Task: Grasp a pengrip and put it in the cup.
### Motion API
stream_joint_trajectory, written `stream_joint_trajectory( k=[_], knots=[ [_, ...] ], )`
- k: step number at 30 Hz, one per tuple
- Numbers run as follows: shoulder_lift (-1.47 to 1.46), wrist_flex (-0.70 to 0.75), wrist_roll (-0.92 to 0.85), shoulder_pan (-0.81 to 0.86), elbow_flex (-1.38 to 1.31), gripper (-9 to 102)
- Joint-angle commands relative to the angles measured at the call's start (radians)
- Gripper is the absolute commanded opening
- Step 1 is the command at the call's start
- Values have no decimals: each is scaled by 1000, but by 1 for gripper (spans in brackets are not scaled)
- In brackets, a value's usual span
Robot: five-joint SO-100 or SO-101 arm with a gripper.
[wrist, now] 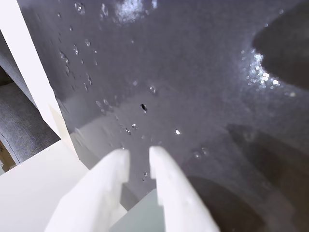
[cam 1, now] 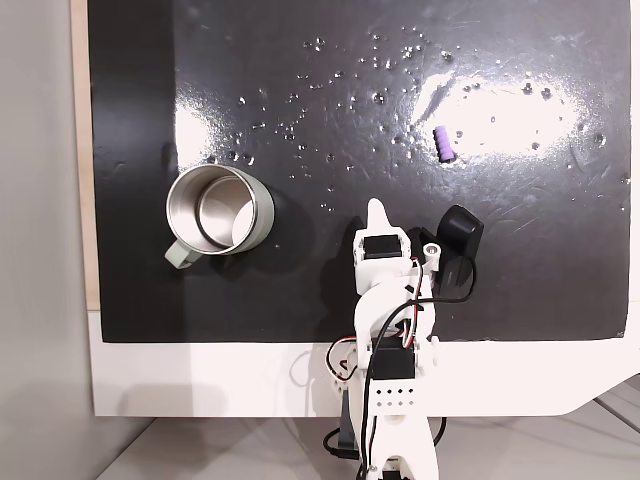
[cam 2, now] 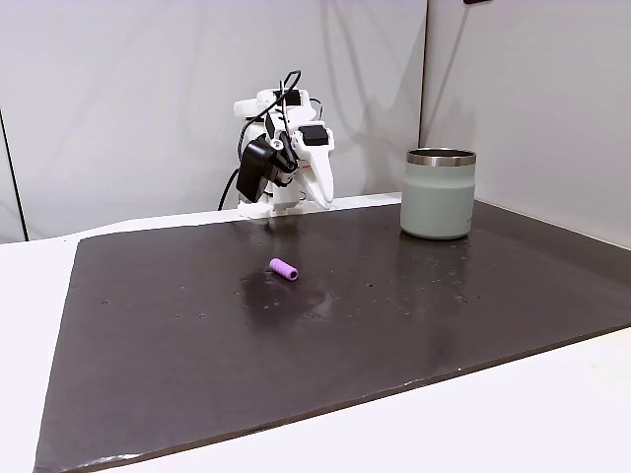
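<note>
My gripper (wrist: 139, 155) is nearly closed and empty; I should open wide, reach far-right to the purple pengrip (cam 1: 443, 143), and straddle its width.

Black mat (cam 1: 300, 300) covers most of a white table (cam 1: 200, 380), glossy, with glare patches. Small shiny specks (cam 1: 380, 60) scatter across the mat's far half in a fixed view. Pale wall (cam 2: 148, 99) behind the mat.
</note>
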Motion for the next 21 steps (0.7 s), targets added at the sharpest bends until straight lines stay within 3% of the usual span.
stream_joint_trajectory(
  k=[1, 12, 21],
  knots=[
    [14, -29, -5, -3, -5, 0],
    [14, -23, 2, -2, -6, 0],
    [14, 241, -87, 170, -210, 0]
  ],
)
